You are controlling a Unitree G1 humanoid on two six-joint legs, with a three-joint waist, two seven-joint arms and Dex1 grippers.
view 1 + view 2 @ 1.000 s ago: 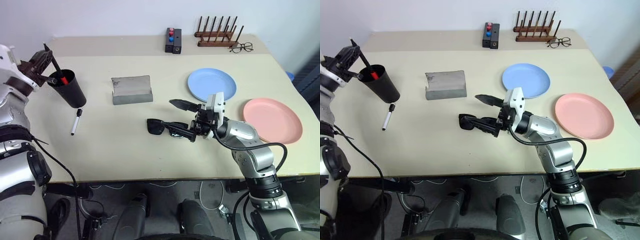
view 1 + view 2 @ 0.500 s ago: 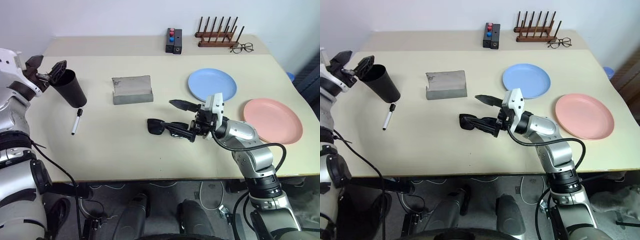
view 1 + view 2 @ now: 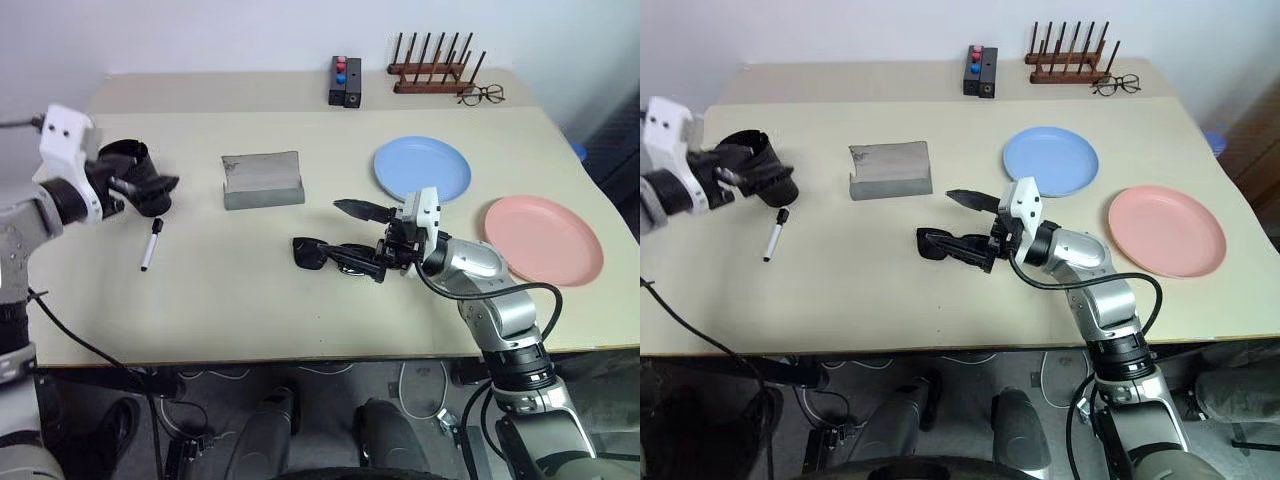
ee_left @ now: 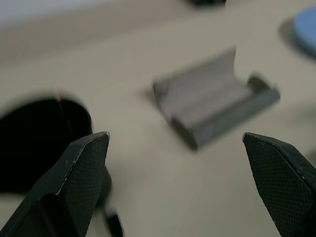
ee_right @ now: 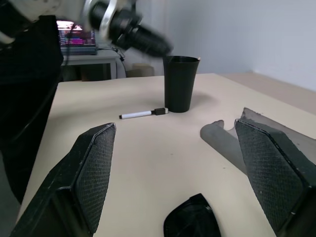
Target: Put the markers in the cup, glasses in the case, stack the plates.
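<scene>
- With both sets of jaws spread and gripping nothing, the nearest risk lies at the right gripper [image 3: 362, 241]: the sunglasses [image 3: 330, 254] lie on the bench [image 3: 250, 310] just under and ahead of its lower finger, and a hasty close could skid them away or pinch a lens instead of the frame.
- Beyond those jaws, the grey case [image 3: 263, 180] stands with its flap up; nothing can be seen lying in it.
- At the left gripper [image 3: 770, 175], the black cup [image 3: 135, 170] sits right against the wide-open fingers; a careless swing there could tip it. Its inside looks dark, so I cannot tell what it holds.
- One marker [image 3: 151, 243] lies loose on the bench just below the cup, close to the left jaws.
- Farthest off, the blue plate [image 3: 422, 167] and pink plate [image 3: 543, 238] lie apart, unstacked, both bare.
</scene>
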